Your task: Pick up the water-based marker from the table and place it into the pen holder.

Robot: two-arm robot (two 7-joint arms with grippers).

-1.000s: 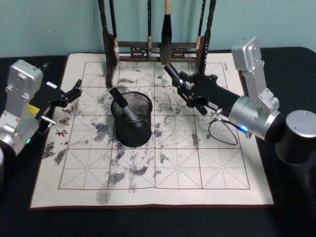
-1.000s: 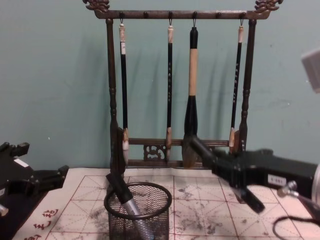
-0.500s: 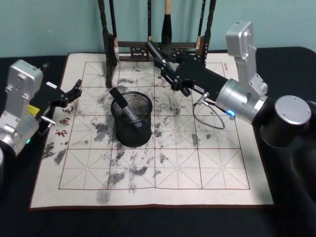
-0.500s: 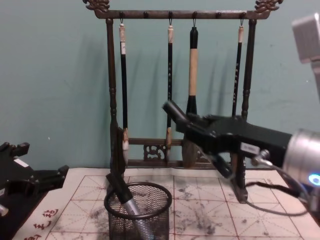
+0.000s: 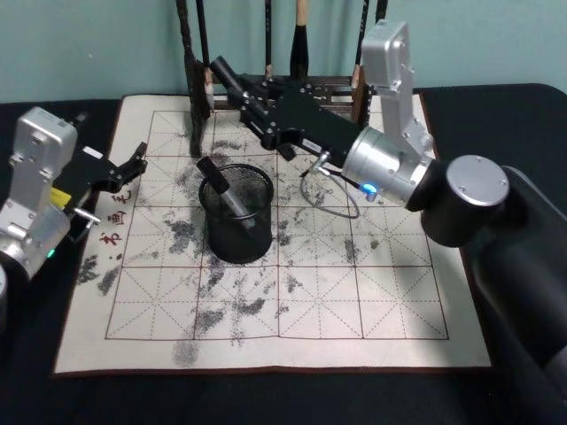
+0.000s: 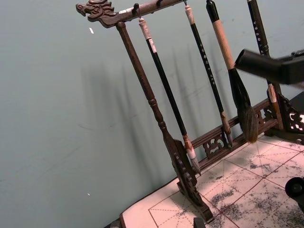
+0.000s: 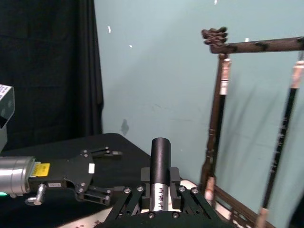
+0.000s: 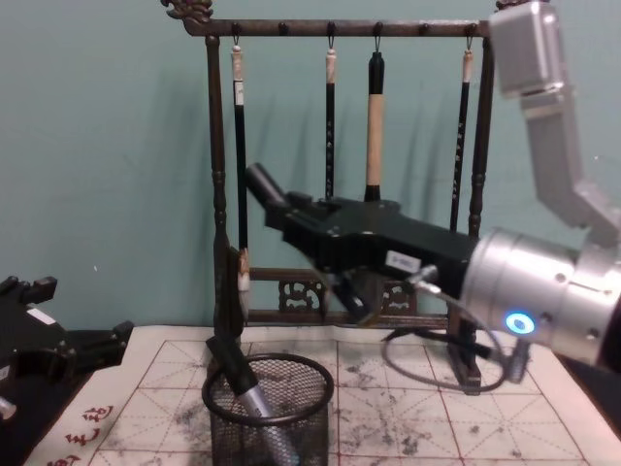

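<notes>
My right gripper (image 8: 312, 221) is clenched on the marker (image 7: 160, 164), whose free end juts out ahead of the grip, with the pen holder (image 5: 232, 241) below that end. It should be light, stiff and smooth, so a firm mid-barrel hold suits. My left gripper (image 5: 126, 168) rests unclenched, well aside.

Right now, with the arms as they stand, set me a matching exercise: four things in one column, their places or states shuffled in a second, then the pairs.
1. right tool
2. left tool
3. pen holder
4. brush rack

a. on the mat, a second marker leaning inside
b. at the mat's far edge, brushes hanging
c. at the mat's left edge, open, empty
d. raised near the rack, shut on a black marker

Pairs: 1-d, 2-c, 3-a, 4-b.
</notes>
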